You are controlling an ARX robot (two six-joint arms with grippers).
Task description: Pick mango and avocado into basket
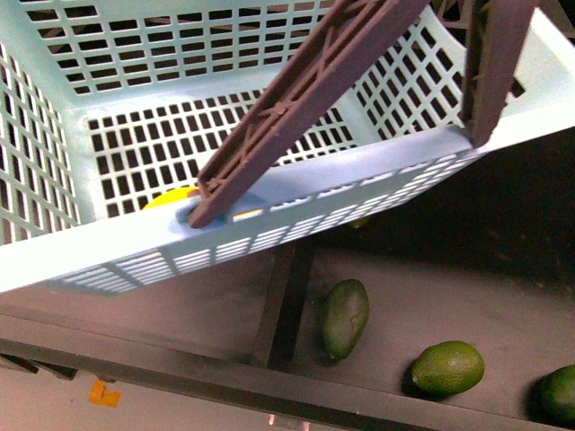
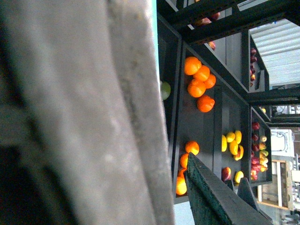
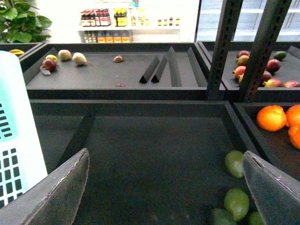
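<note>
Dark grey display trays (image 3: 140, 154) with raised rims and dividers stand in tiers between perforated dark metal uprights (image 3: 224, 47). Behind them, a brightly lit white wall (image 3: 61, 18) carries a shelf of bottles (image 3: 117, 18), beside a leafy green plant (image 3: 21, 21). A small orange tag (image 1: 103, 392) lies on the pale grey floor (image 1: 45, 404).

No word, brand or number can be read in any view. The row of small dark bottles with red and yellow labels (image 3: 101, 18) on the white back shelf (image 3: 129, 31) carries print, but it is too small and washed out to read. The small orange tag (image 1: 103, 392) on the grey floor (image 1: 45, 404) is blurred too.
</note>
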